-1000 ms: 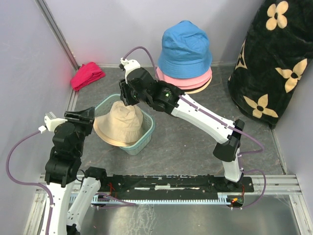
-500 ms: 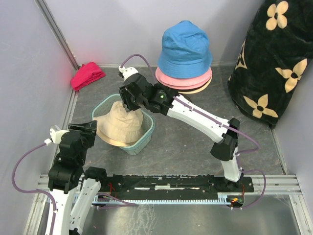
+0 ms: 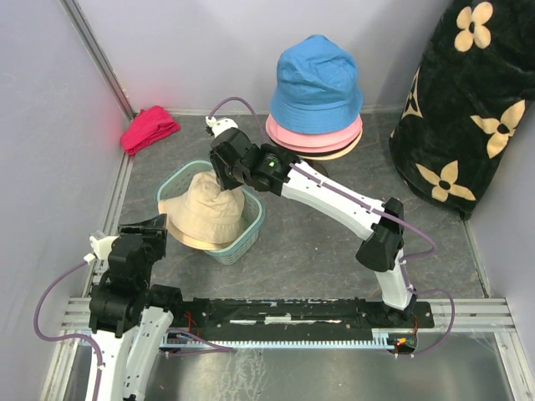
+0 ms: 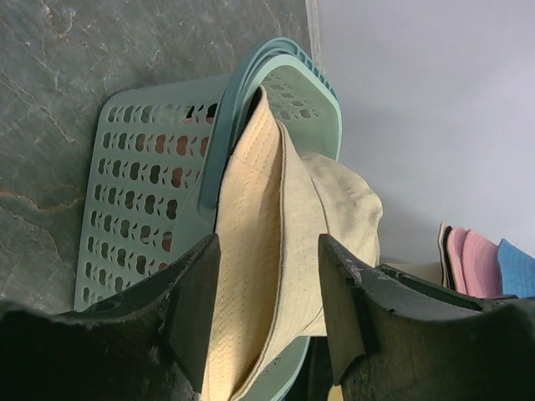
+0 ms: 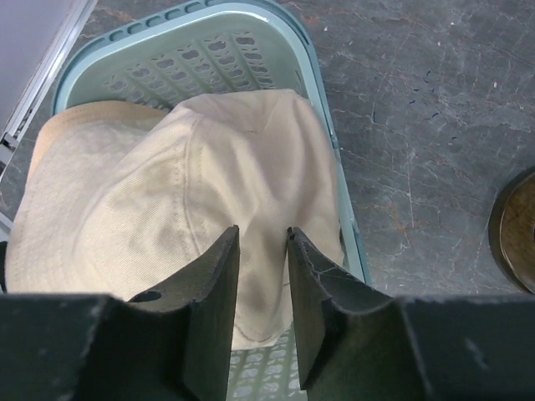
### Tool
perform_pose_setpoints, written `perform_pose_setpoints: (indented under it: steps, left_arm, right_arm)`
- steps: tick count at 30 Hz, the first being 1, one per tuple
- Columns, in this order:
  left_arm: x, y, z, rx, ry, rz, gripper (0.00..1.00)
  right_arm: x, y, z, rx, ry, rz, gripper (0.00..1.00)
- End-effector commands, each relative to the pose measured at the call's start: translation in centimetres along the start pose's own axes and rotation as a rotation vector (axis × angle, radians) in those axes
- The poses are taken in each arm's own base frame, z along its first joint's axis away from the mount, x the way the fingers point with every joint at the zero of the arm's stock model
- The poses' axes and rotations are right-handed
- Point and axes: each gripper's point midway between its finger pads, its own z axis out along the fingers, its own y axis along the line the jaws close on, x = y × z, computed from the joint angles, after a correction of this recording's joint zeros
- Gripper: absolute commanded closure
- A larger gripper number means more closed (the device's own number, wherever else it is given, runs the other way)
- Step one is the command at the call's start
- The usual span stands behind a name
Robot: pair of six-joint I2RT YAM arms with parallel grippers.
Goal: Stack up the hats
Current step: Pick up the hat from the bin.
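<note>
Fingers (image 5: 219, 284) of your right gripper (image 5: 262, 236) stood a little apart over the crown of the beige hat (image 5: 167, 200), with cloth showing in the narrow gap. Whether they pinched that cloth or only straddled it could not be told from the wrist view. That hat sat crown-up in the teal basket (image 5: 323, 100), left of centre in the overhead frame, its brim lapping over the basket's left rim. Your right arm (image 3: 334, 196) reached from its base at lower right across to the basket's upper edge. Fingers (image 4: 196, 309) of your left gripper (image 4: 267, 242) were about half open with nothing held, pointed at the hat's brim from near the basket. Overhead, that gripper sat at lower left, below and left of the basket. You had a stack at upper centre: blue hat (image 3: 318, 83) on top, pink hat (image 3: 284, 134) under it, a pale brim (image 3: 344, 152) peeking out lowest. One red cloth bundle (image 3: 149, 128) lay at upper left, well apart from the stack; black flower-print fabric (image 3: 468, 109) filled the right edge.
</note>
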Motion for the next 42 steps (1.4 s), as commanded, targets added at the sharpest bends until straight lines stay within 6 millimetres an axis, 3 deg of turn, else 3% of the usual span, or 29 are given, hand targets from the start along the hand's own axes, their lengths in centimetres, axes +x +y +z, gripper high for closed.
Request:
perform_pose_setpoints:
  steps: [1,5,9,14,25,42]
  left_arm:
    - [-0.6,-1.1,0.4,0.022,-0.036,-0.073,0.43]
    - [-0.9,-0.8,0.1,0.007,-0.047,-0.056,0.44]
    - [-1.4,0.1,-0.6,-0.013,-0.062,-0.054,0.46]
    - [-1.4,1.5,-0.8,-0.034,-0.064,-0.070,0.50]
    - [-0.1,1.6,0.4,-0.030,-0.024,-0.060,0.67]
    - [0.9,1.1,2.2,-0.007,-0.003,-0.058,0.69]
  right_arm:
    - [-0.8,-0.3,0.7,-0.007,-0.026,0.040,0.69]
    - [-1.4,-0.2,0.6,-0.013,-0.048,0.042,0.92]
    - [-2.2,-0.5,0.3,-0.013,-0.065,0.043,0.99]
    - [-3.0,-0.5,-0.1,-0.019,-0.085,0.048,0.99]
    - [-5.5,0.0,-1.8,-0.049,-0.149,0.065,0.99]
    - [-7.5,0.7,-3.7,-0.092,-0.191,0.054,0.99]
